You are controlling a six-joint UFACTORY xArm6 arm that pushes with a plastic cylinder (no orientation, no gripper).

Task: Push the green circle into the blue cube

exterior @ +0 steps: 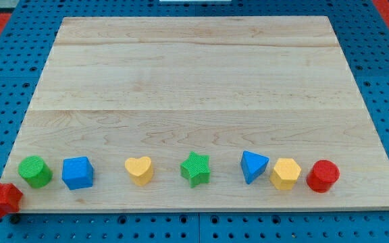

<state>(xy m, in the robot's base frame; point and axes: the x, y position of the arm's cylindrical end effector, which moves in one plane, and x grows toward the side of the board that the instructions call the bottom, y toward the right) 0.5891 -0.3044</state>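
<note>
Sitting in a single row along the view's bottom edge of the wooden counter (194, 81), with the blue cube (78, 173) taken as landmark: green circle (35, 171) just beside it on the view's left, a narrow gap showing, not touching. Lying further toward the view's right of the blue cube, in order: yellow heart (139, 170), green star (195, 169), blue triangular block (253, 166), yellow hexagon (285, 173) close against it, red cylinder (323, 176). Resting off the counter's corner, below and to the view's left of the blue cube, a red star-like block (1, 199), with a dark shape at the frame edge just above it, possibly the rod, too cropped to tell. Not showing my tip clearly anywhere. Carrying no jaws on this rig, so nothing opening, closing or holding. Probably needing only a short push toward the view's right, starting from the green circle's far side from the cube.
</note>
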